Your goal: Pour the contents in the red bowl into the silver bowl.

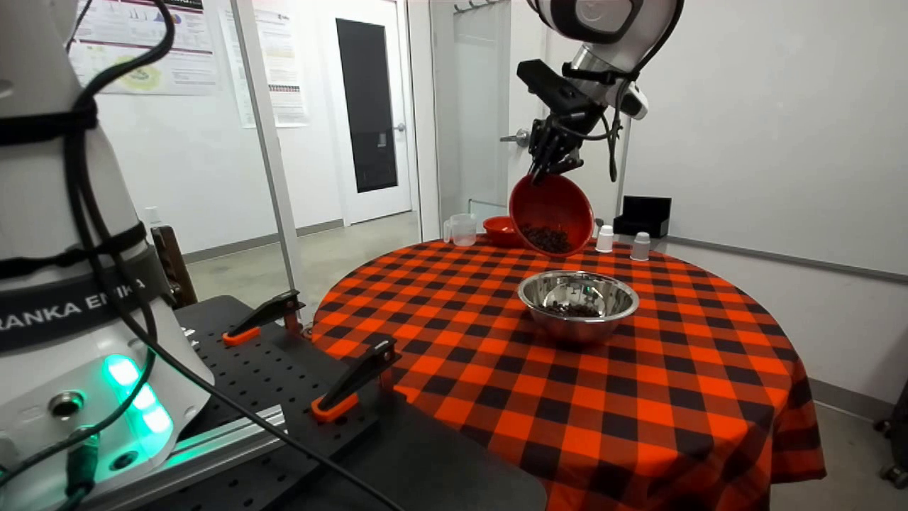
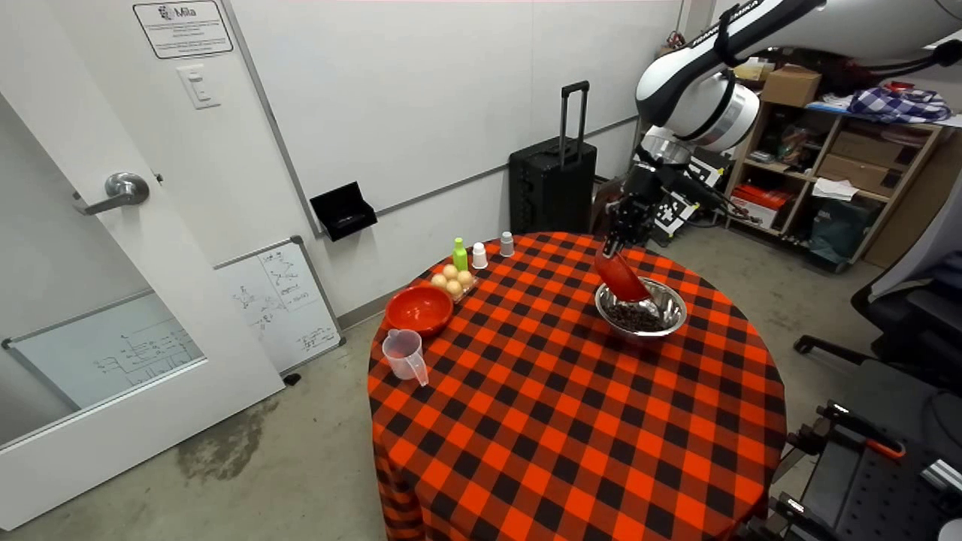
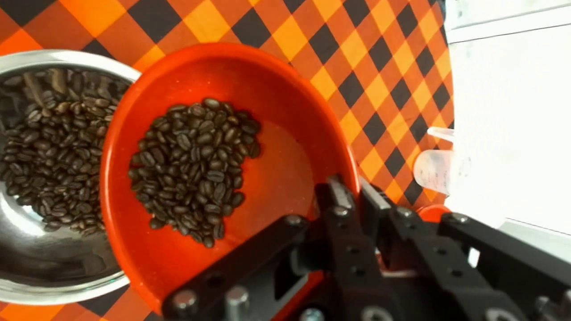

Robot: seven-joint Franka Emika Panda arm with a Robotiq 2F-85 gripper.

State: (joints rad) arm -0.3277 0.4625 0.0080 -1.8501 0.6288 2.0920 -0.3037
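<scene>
The red bowl [image 1: 567,202] is in the air, tilted toward the silver bowl [image 1: 582,328], in both exterior views. Dark coffee beans [image 3: 192,169] lie gathered at the low side of the red bowl [image 3: 285,178] in the wrist view. My gripper [image 3: 357,189] is shut on the rim of the red bowl, one finger inside and one outside. The silver bowl [image 3: 53,263] stands upright on the table and also holds beans [image 3: 53,156]. The red bowl's low rim overlaps the silver bowl's edge in the wrist view. The red bowl [image 2: 622,278] is above the silver bowl [image 2: 669,300].
A second red bowl [image 2: 419,309], a clear measuring jug [image 2: 404,355], eggs [image 2: 452,281], a green bottle [image 2: 460,255] and two small bottles, one white [image 2: 479,257] and one grey [image 2: 506,245], stand along the far table edge. The checked cloth [image 1: 454,355] covers the round table.
</scene>
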